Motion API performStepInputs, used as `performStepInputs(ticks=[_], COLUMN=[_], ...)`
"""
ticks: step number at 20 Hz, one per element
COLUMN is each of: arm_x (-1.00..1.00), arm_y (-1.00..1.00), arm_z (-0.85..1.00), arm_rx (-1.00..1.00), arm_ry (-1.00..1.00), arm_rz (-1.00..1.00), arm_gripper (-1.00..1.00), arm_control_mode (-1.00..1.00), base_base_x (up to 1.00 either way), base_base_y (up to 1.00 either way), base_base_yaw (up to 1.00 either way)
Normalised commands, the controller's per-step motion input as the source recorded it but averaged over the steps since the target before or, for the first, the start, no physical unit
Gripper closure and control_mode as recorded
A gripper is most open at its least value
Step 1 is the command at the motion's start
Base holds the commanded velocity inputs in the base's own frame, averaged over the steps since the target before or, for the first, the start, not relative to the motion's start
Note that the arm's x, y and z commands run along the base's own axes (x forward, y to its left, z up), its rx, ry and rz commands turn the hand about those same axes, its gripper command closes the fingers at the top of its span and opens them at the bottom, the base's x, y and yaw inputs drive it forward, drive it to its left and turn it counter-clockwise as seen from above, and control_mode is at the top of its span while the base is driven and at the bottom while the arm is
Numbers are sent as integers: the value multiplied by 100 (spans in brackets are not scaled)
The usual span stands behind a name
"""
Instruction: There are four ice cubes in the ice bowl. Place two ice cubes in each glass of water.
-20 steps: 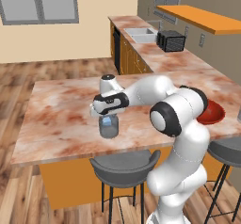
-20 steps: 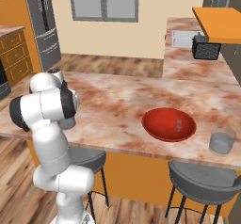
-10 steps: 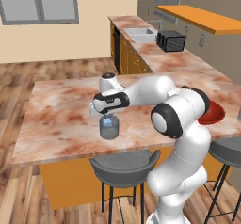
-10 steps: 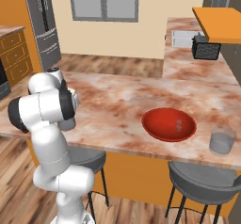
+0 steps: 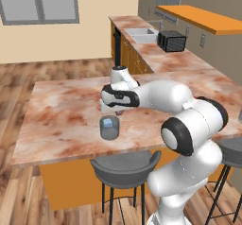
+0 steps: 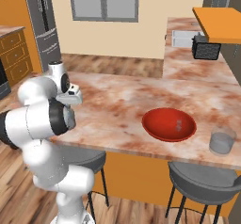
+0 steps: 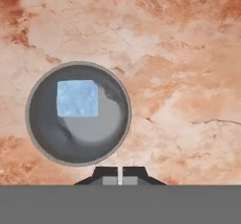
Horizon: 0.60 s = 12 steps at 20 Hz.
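A dark see-through glass of water stands near the counter's front edge, with one pale blue ice cube in it. From the hand view the same glass lies just left of centre, and the ice cube floats at its upper left. My gripper hovers just above and behind this glass, and its finger tips are shut together with nothing between them. The red ice bowl sits further along the counter, with a second glass beside it. Faint pale marks inside the bowl are too small to make out.
The marble counter ends close in front of the glass. A grey stool stands below that edge and another stool under the bowl end. A black toaster and a sink sit on the far counter.
My gripper's jaws have closed empty above the glass. The hand has moved to the right, and the ice cube rests in the glass.
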Motion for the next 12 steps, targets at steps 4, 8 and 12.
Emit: performStepInputs(ticks=[4, 8, 12], arm_x=[-70, -65, -29], arm_y=[-100, -100, -100], arm_z=[49, 54, 41], arm_rx=[0, -2, -2], arm_ry=[2, 0, 8], arm_rz=[5, 9, 9], arm_gripper=[-100, -100, -100], arm_control_mode=[-100, -100, -100], base_base_x=[0, 0, 0], base_base_y=[0, 0, 0], base_base_yaw=[0, 0, 0])
